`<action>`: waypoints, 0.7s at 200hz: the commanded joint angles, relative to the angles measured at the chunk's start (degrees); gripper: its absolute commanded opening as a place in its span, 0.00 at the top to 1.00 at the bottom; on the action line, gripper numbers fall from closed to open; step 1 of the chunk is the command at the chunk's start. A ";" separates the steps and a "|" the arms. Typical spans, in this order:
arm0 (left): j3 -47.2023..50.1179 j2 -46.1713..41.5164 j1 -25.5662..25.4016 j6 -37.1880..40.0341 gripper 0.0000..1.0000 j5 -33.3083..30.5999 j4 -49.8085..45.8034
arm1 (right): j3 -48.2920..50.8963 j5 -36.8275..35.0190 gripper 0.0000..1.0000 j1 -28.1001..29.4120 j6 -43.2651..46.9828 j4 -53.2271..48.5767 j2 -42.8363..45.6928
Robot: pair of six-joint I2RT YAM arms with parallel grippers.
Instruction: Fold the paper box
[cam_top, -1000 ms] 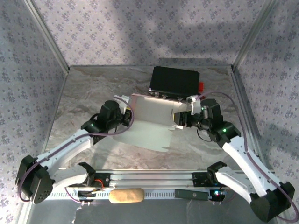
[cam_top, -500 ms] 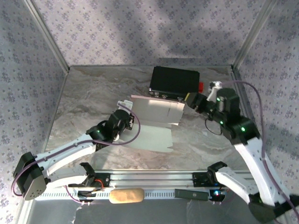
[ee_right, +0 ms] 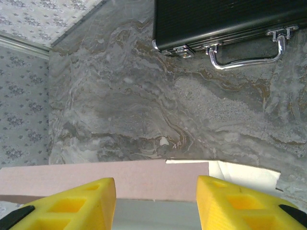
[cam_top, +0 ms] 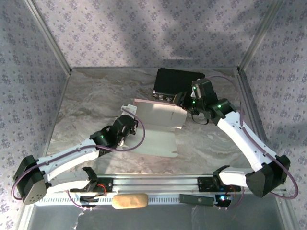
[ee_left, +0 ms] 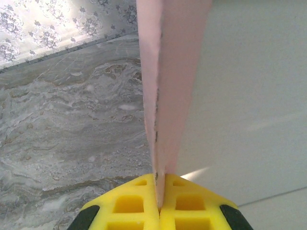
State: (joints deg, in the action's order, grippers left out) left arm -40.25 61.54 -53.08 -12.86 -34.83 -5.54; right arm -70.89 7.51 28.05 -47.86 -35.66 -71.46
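Left end effector pinching paper box edge | right end effector spread

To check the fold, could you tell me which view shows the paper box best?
Top external: nearly the whole paper box shows, one panel raised, one flat. The left wrist view shows its pink edge pinched in the left hand; the right wrist view, its upper edge inside the open right hand.

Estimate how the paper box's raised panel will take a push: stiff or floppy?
Probably bendy: the paper box is thin card, seen edge-on, pinched in the left gripper. Likely light: that one pinch holds it raised. A push would probably hinge it at the crease, not slide it.
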 commanded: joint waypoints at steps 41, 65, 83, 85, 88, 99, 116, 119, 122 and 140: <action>-0.36 -0.93 -0.91 0.38 1.00 -1.31 2.72 | 0.56 2.81 0.51 -0.30 0.05 0.95 -0.59; -0.44 -0.50 -1.06 0.47 1.00 -1.24 3.03 | 0.93 4.52 0.51 -0.36 -0.20 2.69 -0.96; -0.53 -0.26 -1.06 0.44 1.00 -1.30 3.16 | 1.27 5.36 0.51 -0.02 -0.84 2.79 -0.97; -0.53 -0.21 -1.06 0.40 1.00 -1.29 3.21 | 1.35 5.44 0.51 -0.02 -0.95 2.83 -0.96; -0.54 -0.19 -1.08 0.38 1.00 -1.32 3.25 | 1.49 5.42 0.51 0.01 -0.99 2.80 -0.88; -0.55 -0.04 -1.15 0.39 1.00 -1.32 3.39 | 2.03 5.78 0.51 0.04 -1.60 3.07 -0.62; -0.69 0.07 -1.15 0.37 1.00 -1.30 3.43 | 2.07 6.54 0.51 0.07 -2.48 3.28 -0.65; -0.71 0.15 -1.15 0.38 1.00 -1.30 3.43 | 2.07 6.51 0.51 0.10 -2.62 3.17 -0.69; -0.71 0.16 -1.15 0.38 1.00 -1.36 3.37 | 2.07 6.48 0.51 0.17 -2.73 3.03 -0.65; -0.80 0.07 -1.32 0.47 1.00 -1.48 3.25 | 4.46 5.06 0.52 0.51 -2.87 2.10 0.26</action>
State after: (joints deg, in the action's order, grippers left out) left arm -40.25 61.60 -53.69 -12.62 -35.70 -4.69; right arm -68.75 11.81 27.79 -49.17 -32.73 -72.14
